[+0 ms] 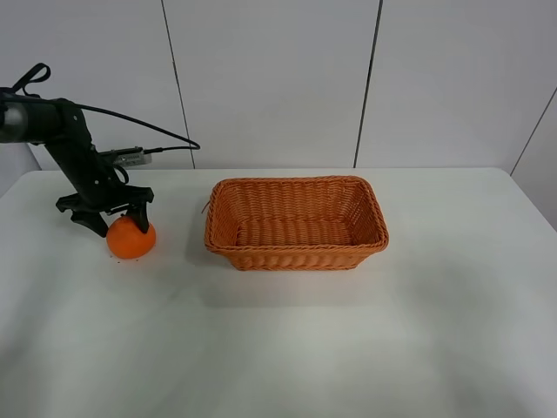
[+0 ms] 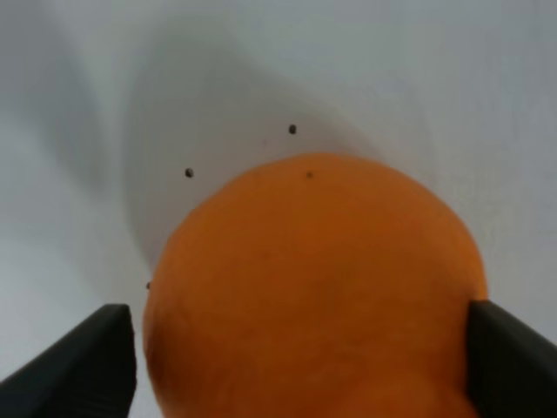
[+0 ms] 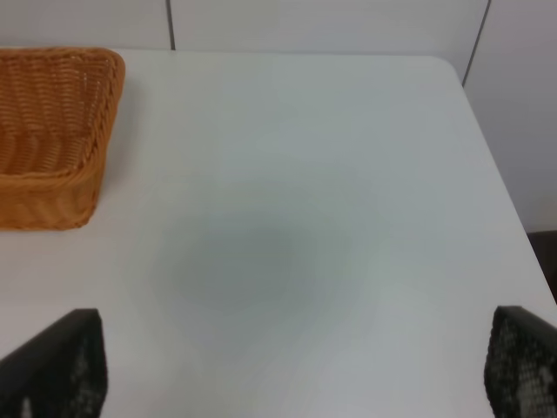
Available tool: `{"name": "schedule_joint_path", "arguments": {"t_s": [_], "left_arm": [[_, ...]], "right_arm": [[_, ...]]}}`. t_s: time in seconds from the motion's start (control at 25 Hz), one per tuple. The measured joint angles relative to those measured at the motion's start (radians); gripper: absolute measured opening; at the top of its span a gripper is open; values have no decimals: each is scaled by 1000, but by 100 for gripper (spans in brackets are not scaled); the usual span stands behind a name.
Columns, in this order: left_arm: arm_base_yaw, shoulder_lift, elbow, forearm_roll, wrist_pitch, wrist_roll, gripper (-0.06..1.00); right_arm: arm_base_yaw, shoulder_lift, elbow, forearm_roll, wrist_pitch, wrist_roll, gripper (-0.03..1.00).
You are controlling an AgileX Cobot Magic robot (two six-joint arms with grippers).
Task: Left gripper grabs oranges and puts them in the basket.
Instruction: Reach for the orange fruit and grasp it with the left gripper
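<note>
Nearest to us lay the white bench (image 1: 278, 348). Above its right part hung the right tool (image 3: 296, 366), its two fingers spread wide with nothing between them, and a corner of the basket (image 3: 52, 139) lay beyond it. Farther in, the woven basket stood at the middle of the bench. The orange (image 1: 131, 240) sat on the bench to its left, near the basket but apart from it. The left tool (image 1: 118, 223) stood over the fruit, open, one dark finger (image 2: 78, 366) just beside the peel and the other finger (image 2: 513, 366) at its edge (we could not tell whether that one touched). A few dark specks (image 2: 189, 172) dotted the bench by the orange. Behind, a black cable (image 1: 148, 126) trailed from the arm, before the pale wall panels (image 1: 270, 78).
</note>
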Motion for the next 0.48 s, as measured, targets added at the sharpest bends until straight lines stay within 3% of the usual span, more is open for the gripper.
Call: {"name": "schedule_joint_path", "arguments": {"t_s": [0.12,0.2,0.36,0.4,0.48], "left_arm": [[0,18,0,-8,-2,0,81],[0,24,0,-19,-1,0,69],[0,22,0,-25,4,3,29],[0,18,0,-25,4,6,23],[0,11,-1,-23,12,6,23]], "right_arm": [[0,0,0,0,0,0,69],[0,0,0,0,0,0,69],[0,0,0,0,0,0,69],[0,0,0,0,0,0,69],[0,0,0,0,0,0,69]]}}
